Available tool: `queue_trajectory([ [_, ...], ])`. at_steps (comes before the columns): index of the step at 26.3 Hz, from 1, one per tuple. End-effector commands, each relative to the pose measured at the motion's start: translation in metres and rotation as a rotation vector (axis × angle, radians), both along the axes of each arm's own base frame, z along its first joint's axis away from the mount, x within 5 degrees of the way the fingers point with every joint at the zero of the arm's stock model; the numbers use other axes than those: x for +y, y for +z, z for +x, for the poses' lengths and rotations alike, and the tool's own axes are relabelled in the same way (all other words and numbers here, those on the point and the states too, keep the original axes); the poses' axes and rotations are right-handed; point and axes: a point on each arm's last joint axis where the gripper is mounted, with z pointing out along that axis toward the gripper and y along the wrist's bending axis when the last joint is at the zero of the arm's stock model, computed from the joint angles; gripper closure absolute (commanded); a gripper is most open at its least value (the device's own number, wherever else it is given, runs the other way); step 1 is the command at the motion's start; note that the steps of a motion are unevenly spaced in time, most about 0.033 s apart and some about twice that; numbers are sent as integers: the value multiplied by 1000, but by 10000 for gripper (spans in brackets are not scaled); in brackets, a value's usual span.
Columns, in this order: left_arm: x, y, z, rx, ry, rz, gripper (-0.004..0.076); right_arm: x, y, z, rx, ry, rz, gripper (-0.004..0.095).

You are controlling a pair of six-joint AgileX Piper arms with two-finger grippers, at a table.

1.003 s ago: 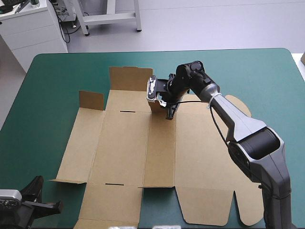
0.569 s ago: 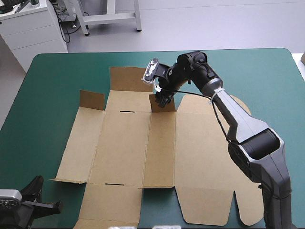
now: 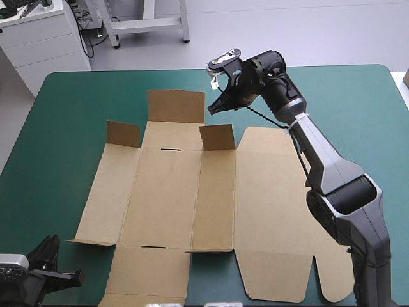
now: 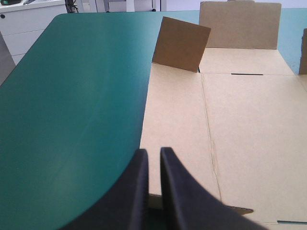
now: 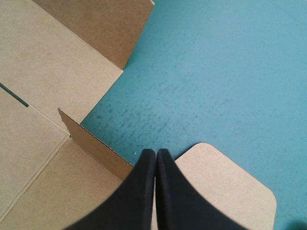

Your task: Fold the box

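1. Up and back from the flap [image 3: 217, 137] is where our right gripper [image 3: 213, 109] has gone since the earlier frames. In the high view it hangs above the far edge of the box [image 3: 166, 204], fingers pressed together and empty. The flap stands upright. The box lies flat mid-table, below this gripper and nearward of it, its long side running across the table.
2. In the left wrist view, our left gripper [image 4: 153, 152] is all but closed and holds nothing. It sits at the box's near left corner, well apart from the far flaps.
3. In the right wrist view, the flap lies just under the joined fingertips, with bare cover [image 5: 201, 72] beyond. We judge the right arm much the nearer for the far edge.
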Motion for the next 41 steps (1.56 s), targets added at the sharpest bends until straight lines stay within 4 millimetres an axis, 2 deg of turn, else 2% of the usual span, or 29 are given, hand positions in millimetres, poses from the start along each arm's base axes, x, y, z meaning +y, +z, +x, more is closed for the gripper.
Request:
queue_trajectory([
  [1, 0, 12, -2, -101, -13, -10, 471, -18, 49, -24, -97, -39, 57, 926],
  [2, 1, 12, -2, -102, -5, 4, 337, -22, 53, -32, -89, -52, 60, 926],
  [3, 2, 12, -2, -101, 7, 13, 238, -30, 56, -39, -93, -79, 39, 926],
  [4, 3, 12, -2, -101, 17, 2, 189, -36, 52, -44, -82, -99, 1, 926],
  [6, 3, 13, -2, -99, 26, 10, 185, -51, 48, -64, -53, -117, -51, 926],
  [9, 4, 34, 6, -77, 32, 35, 220, -78, 61, -114, -109, -143, 20, 926],
  [11, 3, 60, 23, -35, 37, 67, 232, -97, 62, -146, -136, -165, 52, 926],
  [17, 0, 119, 65, 20, 37, 122, 232, -135, 64, -215, -222, -194, 143, 926],
  [20, -1, 132, 88, 101, 35, 142, 232, -154, 55, -248, -247, -196, 159, 926],
  [25, -3, 121, 121, 454, 34, 181, 232, -184, 42, -299, -309, -218, 214, 926],
  [28, 1, 118, 137, 468, 87, 225, 232, -198, 34, -322, -346, -241, 252, 926],
  [31, 2, 112, 149, 498, 119, 195, 232, -209, 27, -341, -374, -251, 285, 926],
  [37, 8, 89, 180, 638, 108, 12, 232, -216, 19, -352, -366, -273, 293, 926],
  [41, 27, 64, 202, 782, 29, -178, 232, -217, 17, -353, -342, -282, 272, 926],
])
